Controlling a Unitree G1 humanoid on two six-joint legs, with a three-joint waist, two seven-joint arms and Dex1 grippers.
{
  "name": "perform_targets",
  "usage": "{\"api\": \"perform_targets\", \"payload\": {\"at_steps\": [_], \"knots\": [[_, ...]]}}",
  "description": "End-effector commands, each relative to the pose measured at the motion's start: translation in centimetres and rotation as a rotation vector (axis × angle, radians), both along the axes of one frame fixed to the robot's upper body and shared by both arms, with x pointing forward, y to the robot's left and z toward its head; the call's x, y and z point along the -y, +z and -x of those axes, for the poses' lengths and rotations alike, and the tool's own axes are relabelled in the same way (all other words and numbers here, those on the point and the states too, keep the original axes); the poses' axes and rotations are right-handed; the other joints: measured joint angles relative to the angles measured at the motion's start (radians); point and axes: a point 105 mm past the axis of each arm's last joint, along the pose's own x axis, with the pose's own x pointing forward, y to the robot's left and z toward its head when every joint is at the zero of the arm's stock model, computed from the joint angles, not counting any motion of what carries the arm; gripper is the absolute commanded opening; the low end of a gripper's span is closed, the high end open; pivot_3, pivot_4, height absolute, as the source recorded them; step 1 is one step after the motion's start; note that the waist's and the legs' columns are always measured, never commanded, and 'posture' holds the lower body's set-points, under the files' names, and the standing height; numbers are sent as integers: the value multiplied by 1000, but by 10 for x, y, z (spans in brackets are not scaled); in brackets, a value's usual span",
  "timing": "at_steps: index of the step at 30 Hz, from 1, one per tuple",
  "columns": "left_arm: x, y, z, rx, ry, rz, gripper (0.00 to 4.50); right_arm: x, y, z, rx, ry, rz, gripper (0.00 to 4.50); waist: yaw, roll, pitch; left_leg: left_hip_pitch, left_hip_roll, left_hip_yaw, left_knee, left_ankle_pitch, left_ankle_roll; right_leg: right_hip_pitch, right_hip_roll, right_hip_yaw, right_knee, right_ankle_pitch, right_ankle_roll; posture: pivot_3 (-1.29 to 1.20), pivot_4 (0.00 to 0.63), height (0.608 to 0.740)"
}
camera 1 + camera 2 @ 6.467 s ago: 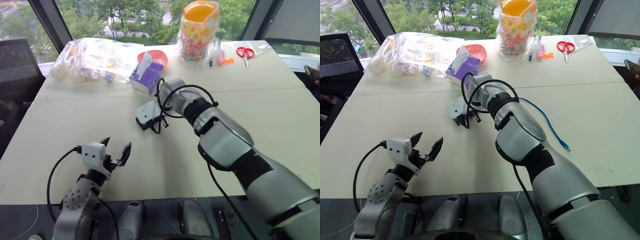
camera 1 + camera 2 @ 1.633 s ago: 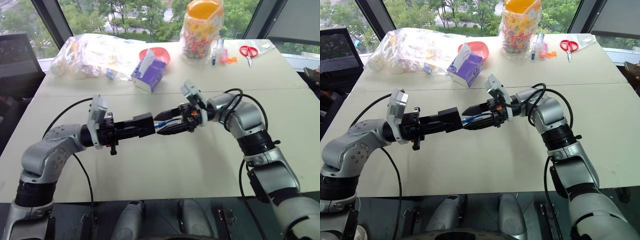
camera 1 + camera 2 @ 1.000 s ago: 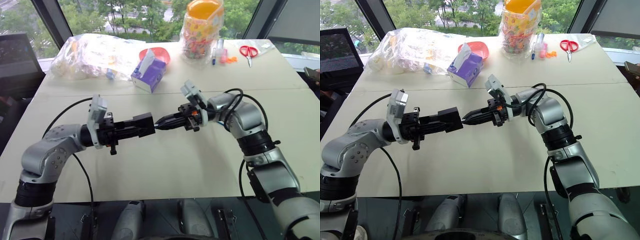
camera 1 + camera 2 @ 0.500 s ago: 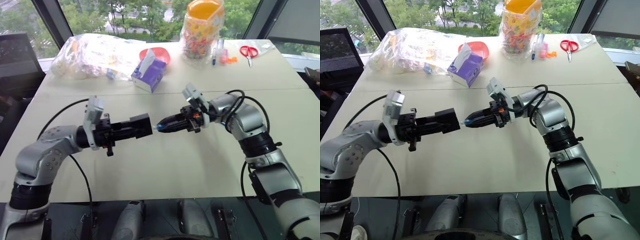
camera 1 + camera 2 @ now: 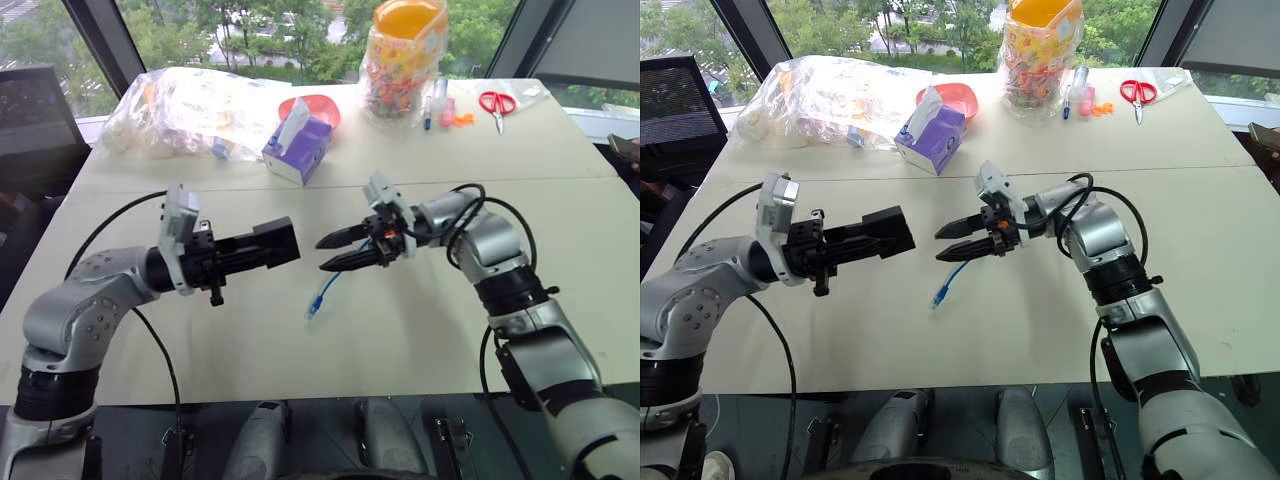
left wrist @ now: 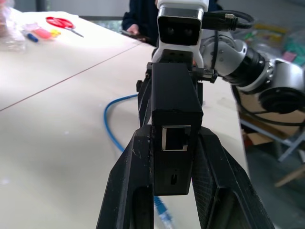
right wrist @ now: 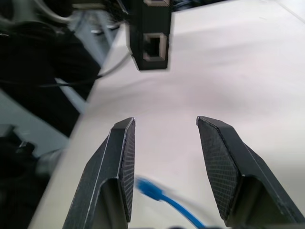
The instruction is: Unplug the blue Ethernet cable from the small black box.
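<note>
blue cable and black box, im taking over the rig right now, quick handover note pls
Left gripper: shut on the black box, held above the table; its port faces the right gripper and is empty.
Right gripper: open, holding nothing.
Blue cable: free of the box, its plug end at the table below the right gripper.
Done: cable unplugged.
Left: probably just setting the box down.

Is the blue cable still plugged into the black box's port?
No: the port on the small black box is empty, and the blue Ethernet cable lies loose on the table.
</note>
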Motion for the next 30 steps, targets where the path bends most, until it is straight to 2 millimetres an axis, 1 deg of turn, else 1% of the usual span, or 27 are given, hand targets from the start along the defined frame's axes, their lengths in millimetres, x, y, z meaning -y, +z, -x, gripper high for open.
{"api": "perform_targets", "payload": {"at_steps": [1,5,9,10,14,17,24,26,27,28,30], "knots": [[-1,-29,-9,-72,72,-8,472,5,-3,-11,49,-72,3,2085,0,0,0,0,0,0,0,0,0,0,0,0,0,0,0,0,150,740],[9,-55,-27,3,171,-66,472,20,-12,-12,43,-124,13,2085,8,0,0,-1,0,0,0,0,0,0,0,0,0,0,0,0,150,740],[10,-83,-51,88,299,-121,472,48,-11,-21,43,-288,-16,2085,21,0,0,0,-1,0,1,0,0,0,0,0,0,1,1,0,150,740],[10,-87,-54,102,313,-131,472,52,-11,-22,45,-315,-20,2085,23,0,0,-1,-1,0,2,0,0,0,0,0,0,1,1,0,150,740],[17,-101,-58,130,307,-162,472,64,-12,-22,54,-381,-26,2085,26,0,0,0,-1,1,2,0,0,1,0,0,0,2,1,0,150,740],[19,-107,-59,138,303,-171,472,67,-11,-21,58,-414,-29,2085,28,0,0,0,-1,1,2,0,0,1,0,0,0,2,2,0,150,740],[18,-117,-57,98,300,-165,472,70,-10,-21,62,-454,-43,2085,30,0,0,1,-1,0,4,0,0,3,0,0,0,3,3,0,150,740],[18,-117,-56,85,298,-159,1510,70,-10,-20,61,-456,-45,2128,29,0,0,1,-1,0,4,0,0,3,0,0,0,3,3,0,150,740],[17,-117,-55,79,297,-154,1869,70,-10,-20,62,-456,-44,2128,28,0,0,1,-1,0,4,0,0,3,0,0,0,3,3,0,150,740],[16,-116,-53,75,298,-154,2384,71,-10,-20,62,-457,-42,2128,27,0,-1,1,-1,0,4,0,0,3,0,0,0,3,3,0,150,740],[13,-115,-51,69,301,-154,3267,73,-8,-21,63,-459,-38,2128,23,0,-1,1,-1,0,3,0,0,3,0,0,-1,3,3,0,150,740]]}}
